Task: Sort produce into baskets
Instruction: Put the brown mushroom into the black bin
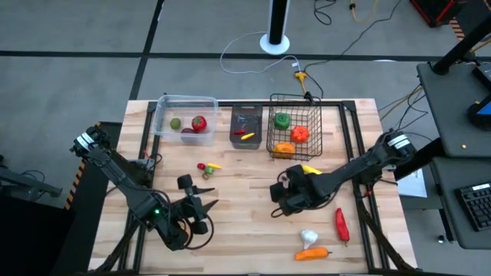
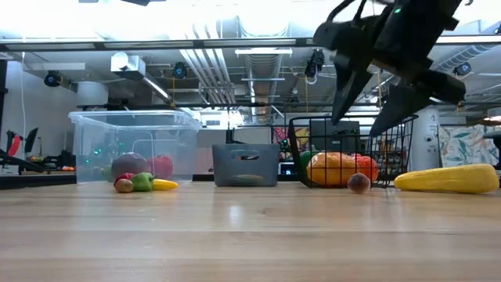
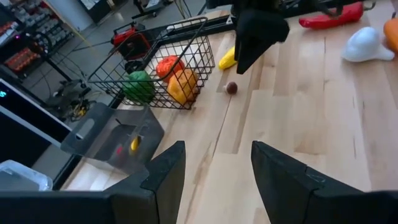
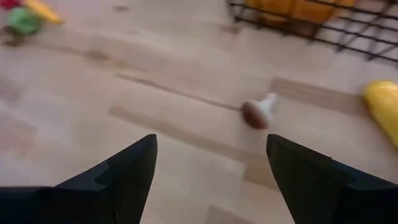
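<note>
Wooden desk (image 1: 245, 222): right claw (image 4: 211, 180) hanging wide over small mushroom (image 4: 256, 112).
Looking light, rigid, roll-prone; pinching the cap is safest. Left claw (image 3: 217, 180) idling half-open, empty.

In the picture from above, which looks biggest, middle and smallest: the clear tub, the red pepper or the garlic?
1. Clear tub, easily the biggest.
2. Red pepper, long and thin.
3. Garlic, smallest, though not far off the pepper.
</note>
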{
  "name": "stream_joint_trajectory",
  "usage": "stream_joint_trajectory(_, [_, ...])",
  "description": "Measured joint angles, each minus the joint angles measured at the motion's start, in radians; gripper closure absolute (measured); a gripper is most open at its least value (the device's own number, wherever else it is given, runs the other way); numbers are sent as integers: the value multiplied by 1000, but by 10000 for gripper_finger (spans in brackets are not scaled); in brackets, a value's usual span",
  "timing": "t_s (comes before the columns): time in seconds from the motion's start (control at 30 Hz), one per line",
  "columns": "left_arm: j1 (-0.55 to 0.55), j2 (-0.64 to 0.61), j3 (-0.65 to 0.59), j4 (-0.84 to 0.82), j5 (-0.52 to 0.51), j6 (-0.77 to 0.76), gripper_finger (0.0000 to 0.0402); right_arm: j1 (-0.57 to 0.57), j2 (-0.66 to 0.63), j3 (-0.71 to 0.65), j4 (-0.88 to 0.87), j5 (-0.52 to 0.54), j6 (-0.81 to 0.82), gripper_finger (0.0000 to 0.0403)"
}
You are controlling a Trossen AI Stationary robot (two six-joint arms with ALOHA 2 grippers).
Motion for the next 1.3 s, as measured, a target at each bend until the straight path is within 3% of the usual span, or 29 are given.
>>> stream_joint_trajectory(0.17, [20, 0, 0, 0, -5, 38, 235, -23, 86, 54, -131, -20, 64, 111])
stream_joint_trajectory(0.6, [58, 0, -3, 1, -10, 52, 235, -111, 212, 52, -141, -23, 22, 113])
stream_joint_trajectory(1.3, [58, 0, -10, 0, 1, 8, 235, -128, 225, 40, -85, -30, -30, 167])
